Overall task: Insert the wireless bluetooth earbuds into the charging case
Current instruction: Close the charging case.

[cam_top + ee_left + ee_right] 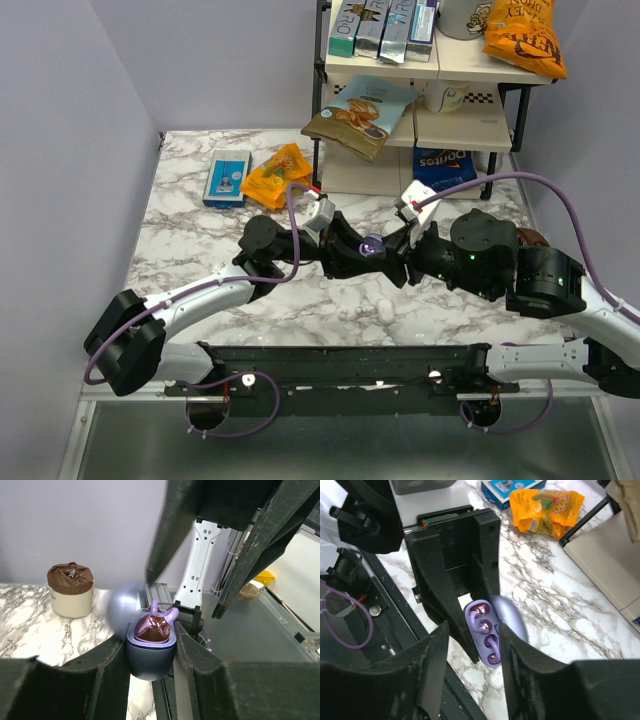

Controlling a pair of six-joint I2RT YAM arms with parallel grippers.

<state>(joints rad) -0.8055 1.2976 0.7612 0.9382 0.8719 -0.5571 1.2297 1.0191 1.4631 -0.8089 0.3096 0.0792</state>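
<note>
The left gripper (150, 642) is closed tight on the charging case (150, 662), one finger pressed to each side of its dark blue body. The right gripper (398, 258) faces it from the other side with its jaws parted and nothing between them. From above, the case is only a small lilac spot where the two arms meet over the near middle of the marble counter (200, 230), and what it holds cannot be made out there. The left wrist view looks at it side-on: the lid (124, 609) is swung open to the left as a blurred pale dome, and the shiny purple earbuds (155, 626) sit in the top of the case with two lilac tips poking up. The right gripper's dark fingers hang spread above them. The right wrist view looks straight down into the case, showing the buds lying end to end inside the pale rim, the lid just beside it. A brown-topped jar (70, 590) is clear only from the left wrist; an orange snack bag (547, 510) and a blue box (505, 487) lie farther back.
</note>
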